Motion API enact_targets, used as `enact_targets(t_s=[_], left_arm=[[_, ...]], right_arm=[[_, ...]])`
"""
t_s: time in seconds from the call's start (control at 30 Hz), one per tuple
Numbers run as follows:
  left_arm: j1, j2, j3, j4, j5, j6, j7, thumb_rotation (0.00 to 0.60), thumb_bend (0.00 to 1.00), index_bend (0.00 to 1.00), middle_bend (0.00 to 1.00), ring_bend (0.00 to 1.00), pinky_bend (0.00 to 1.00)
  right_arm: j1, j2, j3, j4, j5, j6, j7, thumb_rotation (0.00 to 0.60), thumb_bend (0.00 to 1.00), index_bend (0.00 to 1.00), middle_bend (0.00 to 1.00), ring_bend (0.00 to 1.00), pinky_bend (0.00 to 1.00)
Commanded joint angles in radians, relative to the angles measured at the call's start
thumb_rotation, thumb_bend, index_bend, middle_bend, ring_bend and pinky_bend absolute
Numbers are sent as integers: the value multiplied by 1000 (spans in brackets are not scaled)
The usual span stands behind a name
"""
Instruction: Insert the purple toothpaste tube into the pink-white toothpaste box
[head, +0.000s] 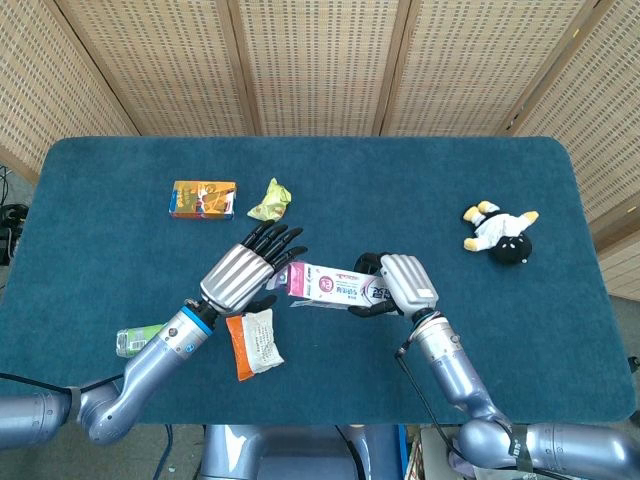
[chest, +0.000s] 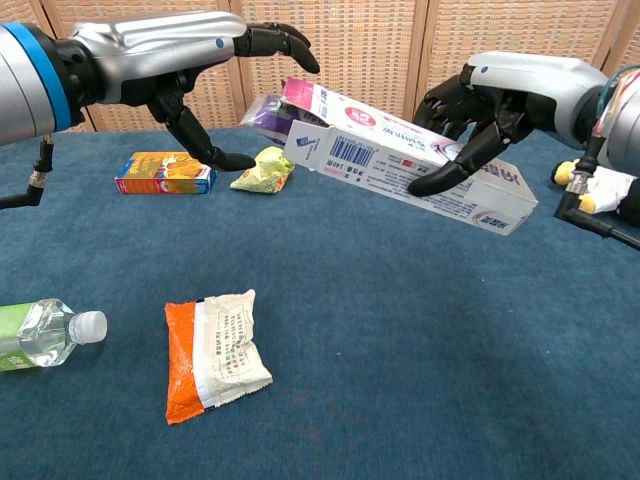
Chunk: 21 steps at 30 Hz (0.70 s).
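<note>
Box (chest: 400, 160) gripped by R hand (chest: 490, 95), held tilted above table (head: 420, 190). Tube (chest: 262, 108) mostly inside box mouth, only purple end showing. L hand (chest: 165, 60) spread wide by that end, holding nothing.

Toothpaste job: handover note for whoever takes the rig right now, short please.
Left hand: open, fingers spread, holding nothing, beside the box's open end.
Right hand: grips the pink-white toothpaste box, held above the table, tilted, open end up and toward the left hand.
Purple toothpaste tube: mostly inside the box, its end showing at the opening.
Done: tube fed in and released.
Left: probably push the end fully in; flap not closed.
</note>
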<state>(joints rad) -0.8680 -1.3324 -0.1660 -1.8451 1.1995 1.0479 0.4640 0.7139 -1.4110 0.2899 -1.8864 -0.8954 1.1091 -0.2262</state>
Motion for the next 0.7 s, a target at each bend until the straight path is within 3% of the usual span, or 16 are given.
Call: enact_targets(t_s=[0.03, 0.4, 0.7], left_arm=[[4, -3, 0, -2, -3, 5, 0, 600, 294, 114, 0, 0, 0], [45, 30, 15, -19, 52, 45, -35, 600, 294, 113, 0, 0, 0], [144, 105, 94, 5, 106, 94, -109, 600, 294, 113, 0, 0, 0]], right_arm=[[-15, 3, 9, -3, -6, 5, 40, 600, 1, 578, 514, 425, 498], [-86, 30, 27, 23, -43, 27, 196, 600, 0, 586, 520, 432, 498], [-160, 47, -79, 146, -138, 92, 141, 600, 0, 586, 519, 432, 498]])
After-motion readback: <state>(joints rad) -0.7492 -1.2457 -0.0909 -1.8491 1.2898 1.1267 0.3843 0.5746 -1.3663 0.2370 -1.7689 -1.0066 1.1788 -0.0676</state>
